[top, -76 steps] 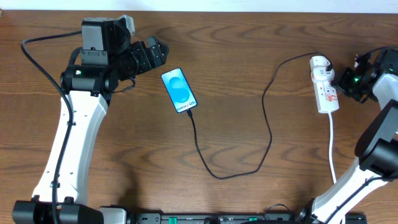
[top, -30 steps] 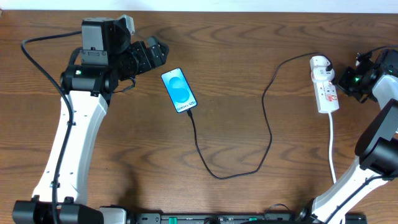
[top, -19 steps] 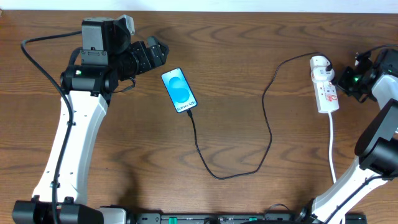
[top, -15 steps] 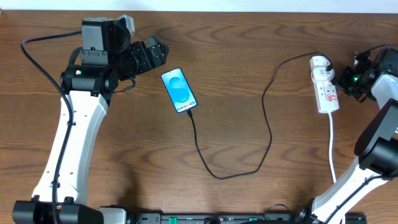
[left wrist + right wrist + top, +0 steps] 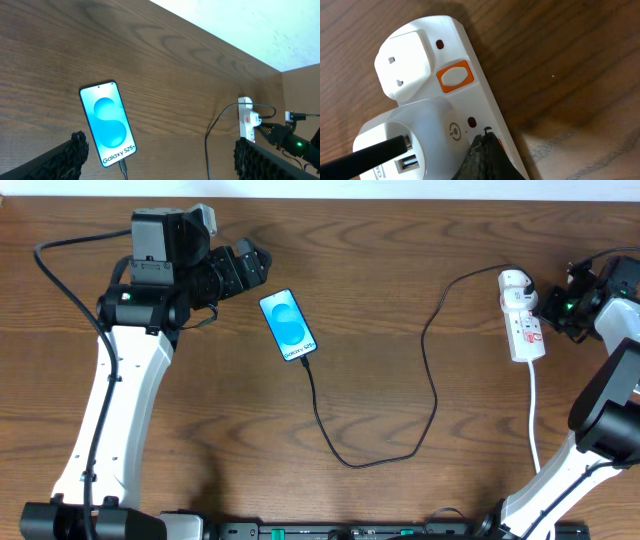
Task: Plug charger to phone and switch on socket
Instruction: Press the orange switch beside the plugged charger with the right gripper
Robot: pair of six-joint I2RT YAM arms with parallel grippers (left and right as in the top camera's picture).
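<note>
The phone (image 5: 288, 325) lies screen up on the wooden table, blue screen lit, also in the left wrist view (image 5: 107, 123). The black charger cable (image 5: 430, 370) runs from the phone's lower end in a loop to a white adapter in the socket (image 5: 522, 320). My left gripper (image 5: 160, 160) is open and empty, hovering left of and above the phone. My right gripper (image 5: 487, 150) is shut, its tip pressing on the socket (image 5: 455, 100) at a switch beside the adapter, which it partly hides.
The socket's white cord (image 5: 534, 415) runs toward the front edge at the right. An orange switch (image 5: 454, 77) and an empty white plug cover (image 5: 405, 62) sit on the strip. The table's back edge meets a white wall (image 5: 260, 25).
My right gripper has stayed almost still at the socket's right side. The left arm, phone and cable have not moved.
</note>
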